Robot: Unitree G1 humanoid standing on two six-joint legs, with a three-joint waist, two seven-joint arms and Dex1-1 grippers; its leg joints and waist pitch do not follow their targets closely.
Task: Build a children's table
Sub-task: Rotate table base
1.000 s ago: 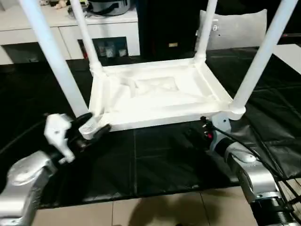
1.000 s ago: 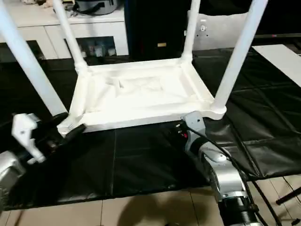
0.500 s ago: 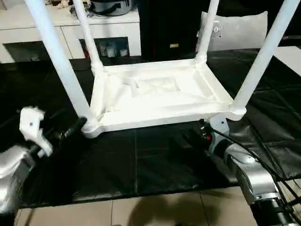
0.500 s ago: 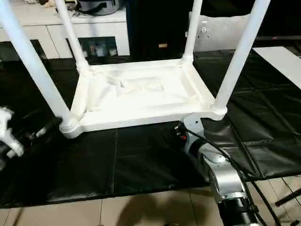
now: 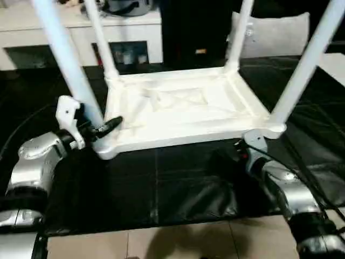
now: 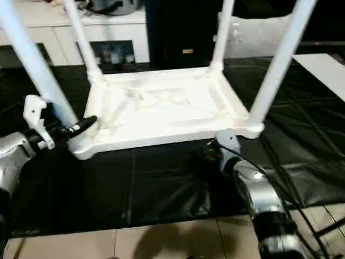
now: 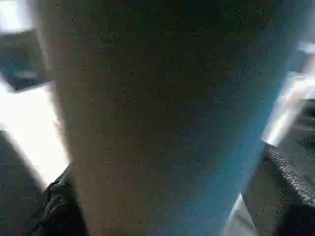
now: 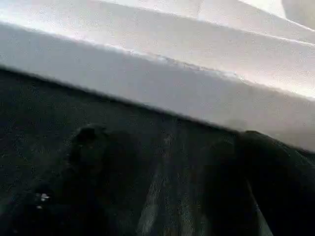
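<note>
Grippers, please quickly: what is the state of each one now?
Left gripper: open, its fingers either side of the near-left table leg; a grip cannot be told.
Right gripper: open, holding nothing.

A black mat [image 5: 178, 183] covers the work surface, creased and shiny, with seams running across it. Sitting directly on it is the white children's table [image 5: 183, 110], flipped upside down, its top flat on the mat and all four legs pointing up. The mat's front edge stops short, and pale floor tiles [image 5: 178, 243] show below it. A pale sheet [image 6: 323, 67] lies at the mat's far right.
</note>
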